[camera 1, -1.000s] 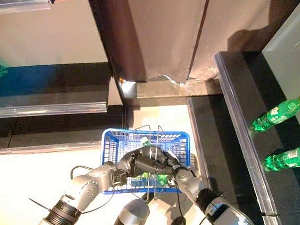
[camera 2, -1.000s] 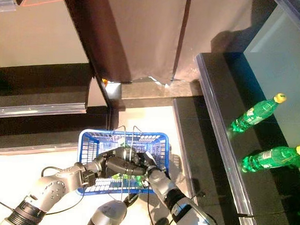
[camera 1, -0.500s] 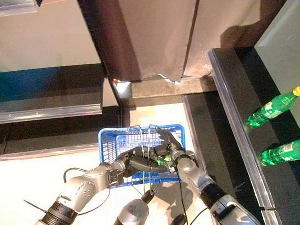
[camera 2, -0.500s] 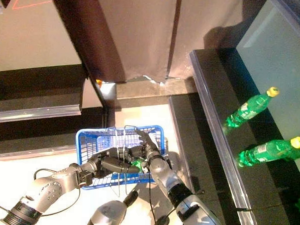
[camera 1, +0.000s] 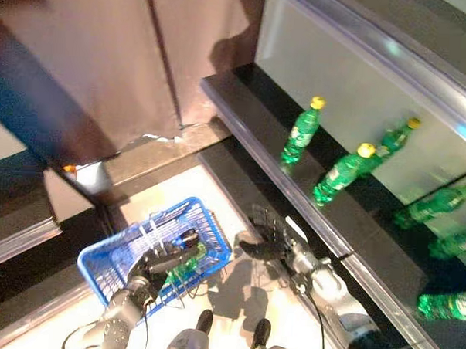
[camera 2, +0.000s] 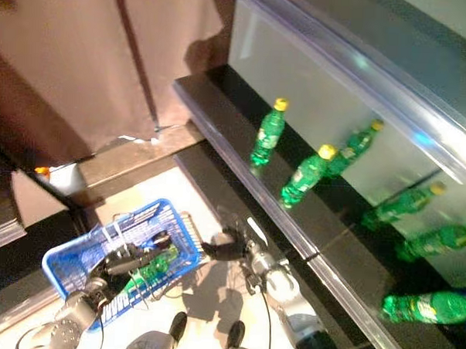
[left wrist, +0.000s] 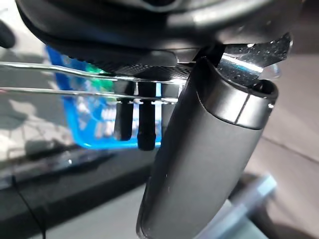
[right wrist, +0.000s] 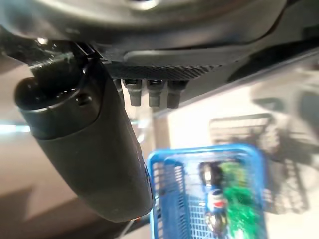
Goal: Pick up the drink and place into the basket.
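The left hand (camera 1: 161, 262) curls round the wire handles of the blue basket (camera 1: 106, 255). Inside the basket lie a green bottle (camera 2: 153, 268) and what looks like a dark drink (right wrist: 213, 198), so placing seems done. Right of the basket, the right hand (camera 2: 228, 245) hangs empty with relaxed fingers; more bottles (camera 1: 300, 134) stand on the shelf beyond.

Left hand (camera 1: 161, 261) is curled tight around the wire handles. Right hand (camera 1: 263, 238) hangs free beside it, fingers relaxed and holding nothing.
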